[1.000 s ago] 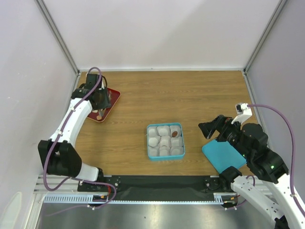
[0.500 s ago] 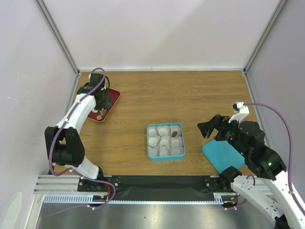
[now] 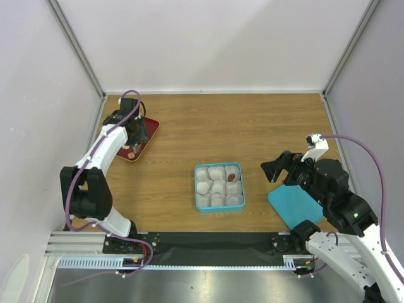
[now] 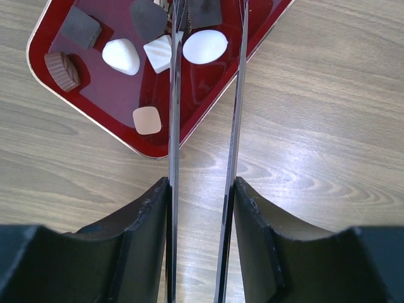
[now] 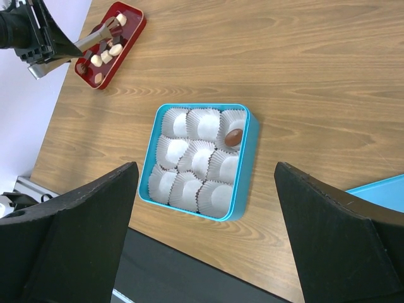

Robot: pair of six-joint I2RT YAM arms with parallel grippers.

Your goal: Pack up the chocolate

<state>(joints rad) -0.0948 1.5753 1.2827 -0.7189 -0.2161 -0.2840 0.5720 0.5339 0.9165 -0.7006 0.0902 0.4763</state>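
Right wrist shows teal tin with paper cups, one holding chocolate.

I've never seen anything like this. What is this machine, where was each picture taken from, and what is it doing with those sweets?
These are two robot arms bolted at the near edge of a wooden table. One picture looks down from above; the other two come from a camera on each wrist, so the black shapes at their lower edge are that arm's own fingers. The left hand grips thin metal tongs, whose tips reach over a red tray of loose chocolates. In the middle sits a blue tin with nine white paper cups; one cup already holds a brown chocolate. A flat blue lid lies to the right. The right hand is open, holding nothing, above the table.
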